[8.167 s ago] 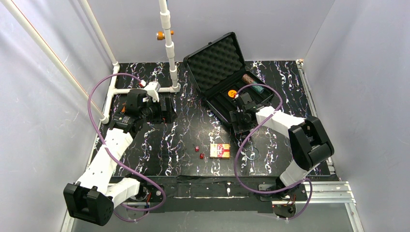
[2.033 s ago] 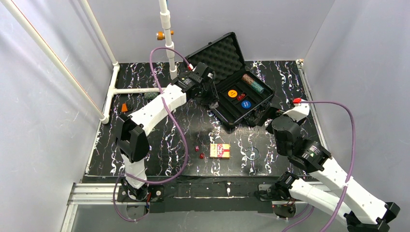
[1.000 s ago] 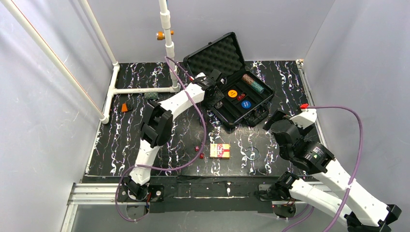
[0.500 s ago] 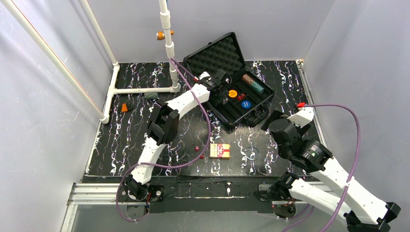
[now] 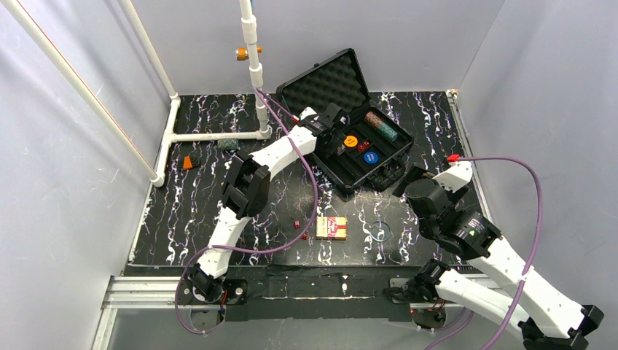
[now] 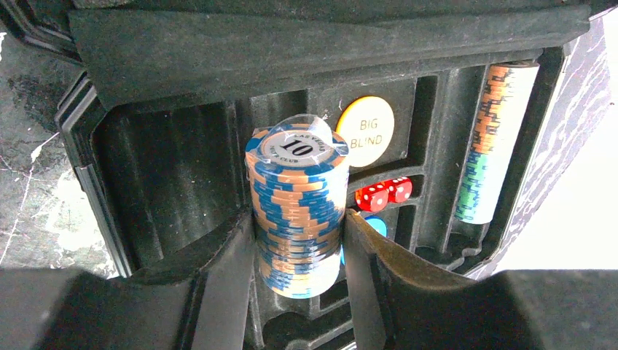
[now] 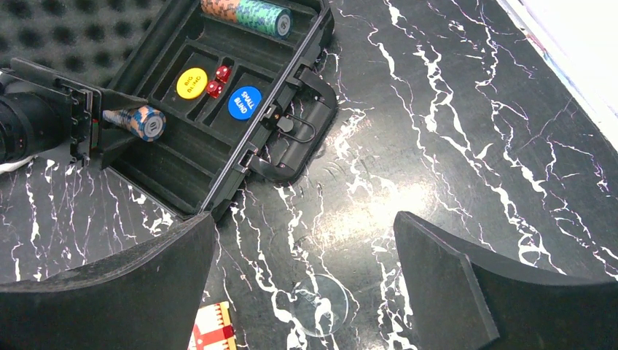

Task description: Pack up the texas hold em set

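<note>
2 arms, matched pair. Left arm (image 5: 280, 149) and right arm (image 5: 528, 288): white moulded link shells, black cylindrical joint housings, black bases (image 5: 206, 286). 1 purple cable (image 5: 314, 193) runs in loose loops along each arm; red connector (image 5: 452, 157) at the right wrist. Left gripper (image 6: 299, 226) and right gripper (image 7: 304, 219): 2 matt black fingers (image 7: 444, 284) each, broad and wedge-shaped.

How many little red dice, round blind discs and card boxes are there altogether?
Small red dice: 4 (two in the black plastic case, two on the marbled table)
Round plastic blind discs: 2 (orange, blue)
Red-yellow card box: 1
Total: 7
</note>
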